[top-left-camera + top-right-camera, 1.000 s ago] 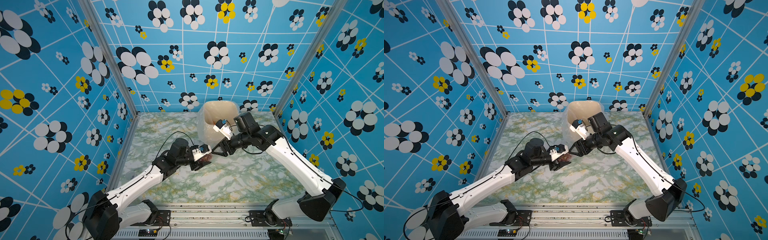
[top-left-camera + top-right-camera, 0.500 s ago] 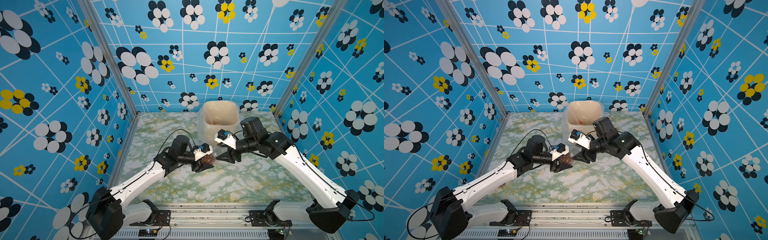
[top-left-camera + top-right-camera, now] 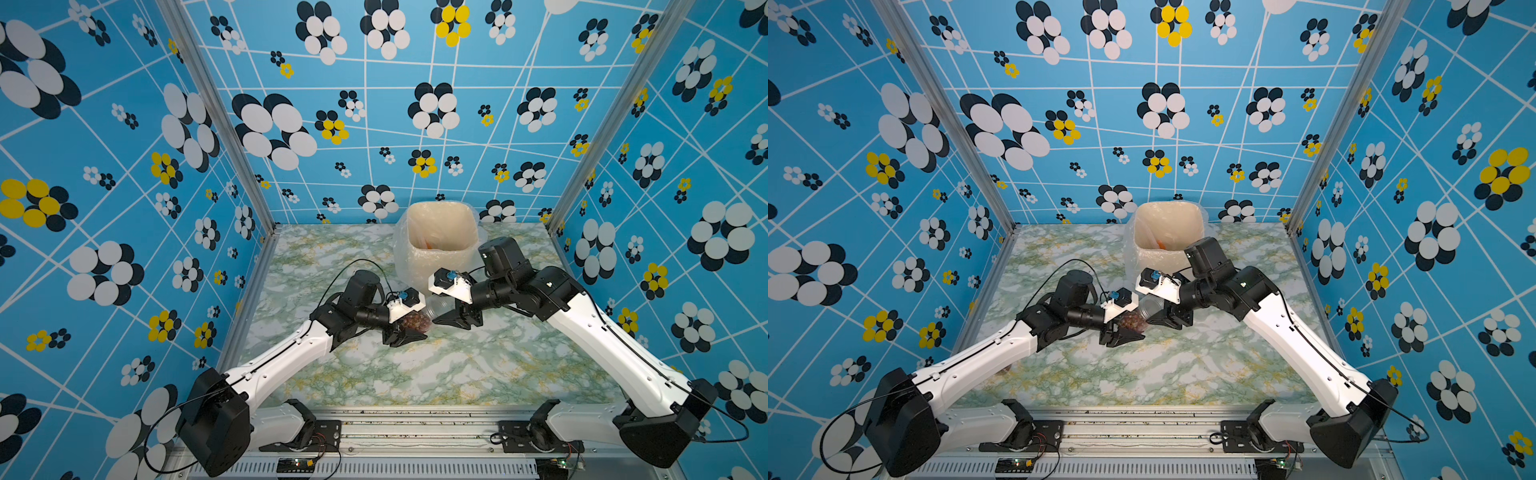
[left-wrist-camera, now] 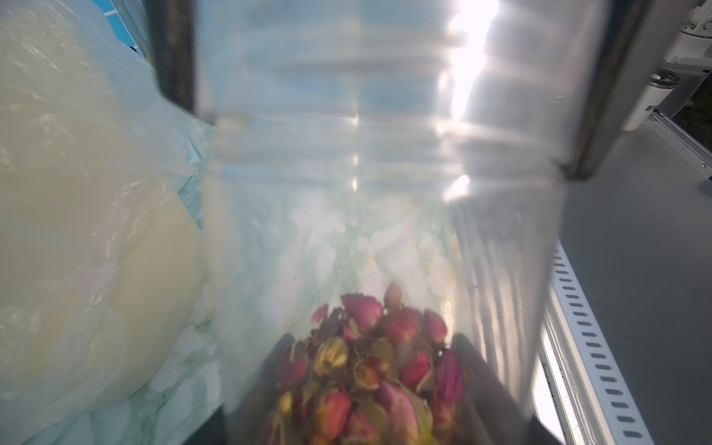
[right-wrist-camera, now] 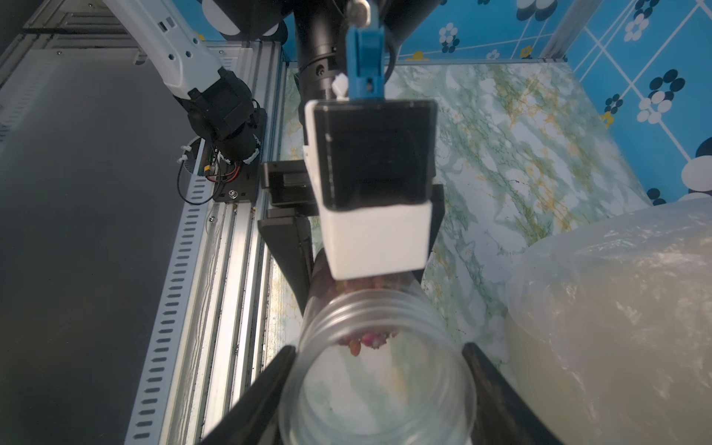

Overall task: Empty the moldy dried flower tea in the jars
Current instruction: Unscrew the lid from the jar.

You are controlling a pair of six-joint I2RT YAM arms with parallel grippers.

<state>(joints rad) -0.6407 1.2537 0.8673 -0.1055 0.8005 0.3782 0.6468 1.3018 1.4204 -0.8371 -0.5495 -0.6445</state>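
Note:
A clear jar (image 3: pixel 439 309) lies roughly level well above the table, its open threaded mouth (image 5: pixel 377 385) facing my right arm. The moldy dried flower tea (image 3: pixel 413 322), pink and yellow buds (image 4: pixel 370 366), sits heaped at the jar's closed end. My left gripper (image 3: pixel 409 330) is shut on that end, a dark finger on each side. My right gripper (image 5: pixel 377 348) is open, its fingers (image 5: pixel 277 370) standing close beside the mouth's rim, one on each side. Whether they touch the rim I cannot tell. No lid shows on the jar.
The beige plastic-lined bin (image 3: pixel 415 216) stands at the back, just behind both grippers, with something orange at its bottom. Blue flowered walls close in the marble-patterned table (image 3: pixel 415 374). A metal rail (image 3: pixel 395 428) runs along the front edge.
My right gripper stayed close to the jar's mouth, its jaws a little wider. The left gripper with the jar shifted slightly toward the front.

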